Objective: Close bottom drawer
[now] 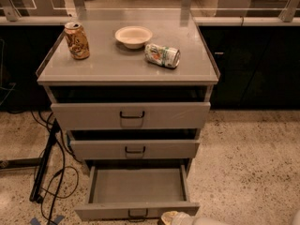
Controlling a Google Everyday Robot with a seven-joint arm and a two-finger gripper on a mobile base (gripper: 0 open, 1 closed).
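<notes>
Nearest you, at the bottom edge of the camera view, the robot's pale gripper [169,217] with its yellowish tip sits just beside the right end of the low front panel of the bottom drawer [138,187]; only its tip shows, so you cannot tell how far it is open, and nothing appears to be held in it. That wide, shallow grey metal drawer is pulled well out, its bare floor exposed and its small dark wire handle [137,213] left of the gripper; the closing push looks not yet begun, so I judge you are in the approach step. The next move calls for setting the gripper flat against the front panel, nearer the handle than the corner, then pushing straight back toward the cabinet; a push at the corner could skew the drawer.

Above it, the middle grey drawer [135,149] and the taller top drawer [131,115] stand slightly out; leave both alone. Farther back, the grey cabinet top [117,64] carries an upright brown drink can [77,40], a cream round bowl [133,35] and a green-and-white can lying on its side [162,55].
</notes>
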